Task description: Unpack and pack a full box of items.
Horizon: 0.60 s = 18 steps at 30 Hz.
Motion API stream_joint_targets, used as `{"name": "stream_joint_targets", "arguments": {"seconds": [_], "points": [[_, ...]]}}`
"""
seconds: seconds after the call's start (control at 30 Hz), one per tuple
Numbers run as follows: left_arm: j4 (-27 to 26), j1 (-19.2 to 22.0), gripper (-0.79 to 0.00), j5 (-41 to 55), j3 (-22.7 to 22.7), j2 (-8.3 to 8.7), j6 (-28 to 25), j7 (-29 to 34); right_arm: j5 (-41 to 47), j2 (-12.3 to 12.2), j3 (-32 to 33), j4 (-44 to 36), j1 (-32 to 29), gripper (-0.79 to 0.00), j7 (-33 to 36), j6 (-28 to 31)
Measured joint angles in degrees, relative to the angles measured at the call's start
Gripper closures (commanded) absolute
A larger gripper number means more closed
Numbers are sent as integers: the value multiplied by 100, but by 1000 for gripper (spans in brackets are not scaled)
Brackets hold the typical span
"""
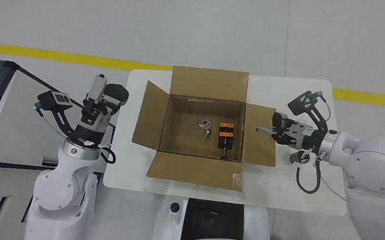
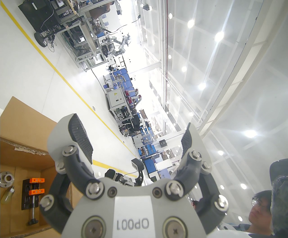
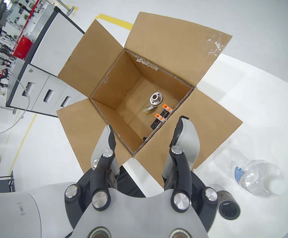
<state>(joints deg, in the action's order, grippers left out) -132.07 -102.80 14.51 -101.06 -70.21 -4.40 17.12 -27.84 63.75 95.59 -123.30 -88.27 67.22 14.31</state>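
Observation:
The open cardboard box stands mid-table with all its flaps folded out. On its floor lie a metal flange, a black vise with orange jaws and a small pale bottle. My right gripper hovers over the box's right-hand flap, open and empty; in its own view the right gripper frames the box, flange and vise. My left gripper is off the box's left flap, tilted up, open and empty, seen again as the left gripper.
A clear water bottle lies on the white table beside a black cylinder, close under my right wrist. A grey drawer cabinet stands beyond the table's left side. The bottle and cylinder are right of the box.

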Motion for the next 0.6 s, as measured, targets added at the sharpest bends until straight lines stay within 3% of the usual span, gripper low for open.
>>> {"name": "stream_joint_targets", "arguments": {"seconds": [0.13, 0.2, 0.27, 0.47, 0.6], "points": [[0, 0, -785, 0, 0, 0, 0, 0, -16, -9, -157, -77, 125, -773, -51, 159], [0, 0, -785, 0, 0, 0, 0, 0, -96, -24, -504, -138, 502, -723, 48, 439], [0, 0, -785, 0, 0, 0, 0, 0, -118, -20, -943, -61, 946, -736, 168, 697], [0, 0, -785, 0, 0, 0, 0, 0, -406, 133, -2911, 899, 2658, -708, 448, 1566], [0, 0, -785, 0, 0, 0, 0, 0, -719, 308, -4725, 1984, 3896, -671, 249, 2040]]}}
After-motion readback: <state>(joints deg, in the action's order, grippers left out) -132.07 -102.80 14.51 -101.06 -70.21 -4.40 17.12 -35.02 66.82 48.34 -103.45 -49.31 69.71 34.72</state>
